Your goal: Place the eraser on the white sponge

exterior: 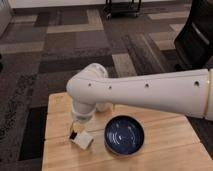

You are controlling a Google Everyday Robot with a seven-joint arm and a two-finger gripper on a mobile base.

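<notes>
1. One white cup, one white sponge (83,141) and one dark blue bowl (124,135) sit on the wooden table (165,145).
2. The white arm (150,92) bends downward, with the gripper (77,125) showing at the sponge's left edge. I cannot tell its grip.

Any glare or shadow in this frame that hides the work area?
Camera view: even room light; mild sheen inside the dark blue bowl; the arm casts a soft shadow on the table around the end effector, which sits right by the white sponge.
</notes>
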